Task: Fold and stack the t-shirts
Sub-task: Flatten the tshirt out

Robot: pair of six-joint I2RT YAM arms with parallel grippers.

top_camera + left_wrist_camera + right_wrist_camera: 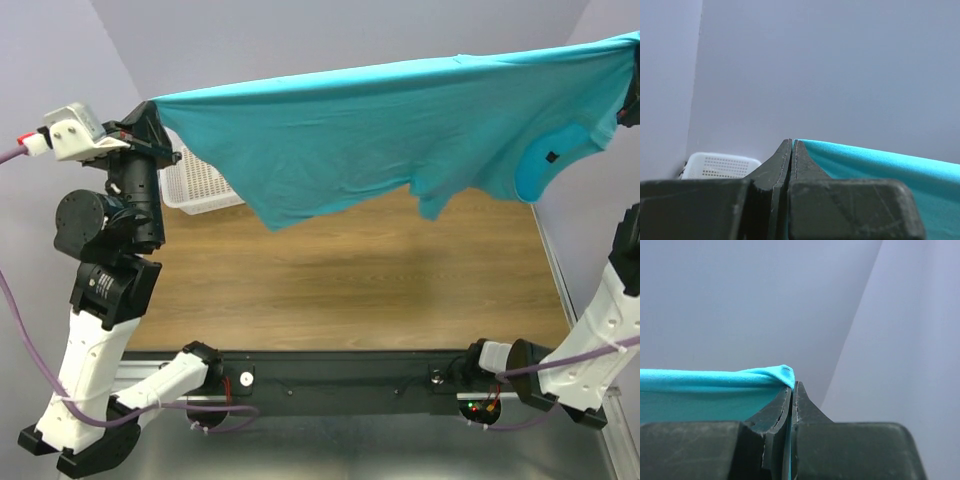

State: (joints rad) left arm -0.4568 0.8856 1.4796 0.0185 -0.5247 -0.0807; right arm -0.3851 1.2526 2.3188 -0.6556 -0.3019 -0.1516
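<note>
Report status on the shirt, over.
Both shut on the shirt: left gripper one end, right gripper the other. Stretched in air over the table, not folded. White basket far left, by the shirt's left end.

Bright even indoor light, soft shadow on the table, wrist views' near fingers slightly blurred

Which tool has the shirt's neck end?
The right tool: the neck opening of the t-shirt hangs close beside its pinch. The left tool grips the opposite corner, near the white basket.
</note>
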